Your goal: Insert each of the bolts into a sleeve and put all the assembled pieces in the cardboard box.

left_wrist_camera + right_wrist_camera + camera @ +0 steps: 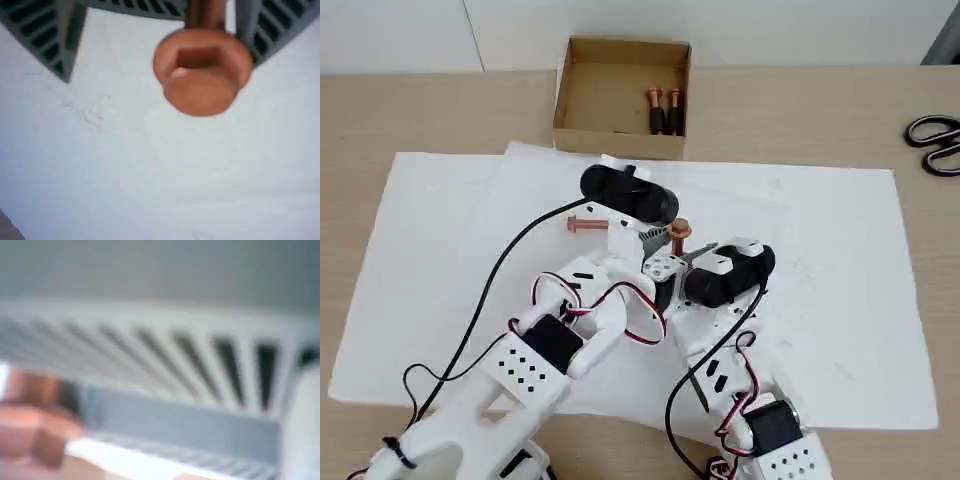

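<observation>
Your right gripper (692, 258) is nearest, tip to tip with the left gripper (668, 243) over the white sheet (840, 300). I can't tell whether it is open or closed. Its wrist view shows a blurred dark piece (67, 395) touching copper, maybe a sleeve. The left gripper is open around a copper bolt (202, 70), shank between the jaws. The head is free and seems to face up, just beside the right gripper, so mating depends on lining up that axis. A spare bolt (585, 224) lies flat just past, on the left arm's side. Farthest back, the cardboard box (570, 100) holds two assembled pieces (665, 110).
</observation>
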Motion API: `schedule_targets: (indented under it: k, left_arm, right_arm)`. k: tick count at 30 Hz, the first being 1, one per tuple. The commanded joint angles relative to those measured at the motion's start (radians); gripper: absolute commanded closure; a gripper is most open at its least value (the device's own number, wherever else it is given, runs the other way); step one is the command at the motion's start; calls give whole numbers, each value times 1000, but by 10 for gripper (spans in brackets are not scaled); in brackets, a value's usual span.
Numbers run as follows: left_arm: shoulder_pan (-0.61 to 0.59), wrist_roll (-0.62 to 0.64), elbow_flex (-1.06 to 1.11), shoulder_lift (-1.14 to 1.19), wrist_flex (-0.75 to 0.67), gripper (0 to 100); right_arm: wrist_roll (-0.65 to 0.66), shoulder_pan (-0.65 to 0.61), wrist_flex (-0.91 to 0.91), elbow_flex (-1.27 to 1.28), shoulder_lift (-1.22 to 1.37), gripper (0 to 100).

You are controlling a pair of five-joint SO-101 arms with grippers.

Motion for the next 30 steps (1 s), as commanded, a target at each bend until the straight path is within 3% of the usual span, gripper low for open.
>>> schedule_targets:
  k: [1,26,30]
  left_arm:
    - [5,-5,-45,-2,-2,732]
    - [-83,-5,-96,0,74,706]
    - [-230,-6,-191,0,189,708]
  right_arm:
    - [-5,-1,2,-6,-28,995]
    - [-5,-1,2,-8,-28,995]
    - [-5,12,4,-9,-24,995]
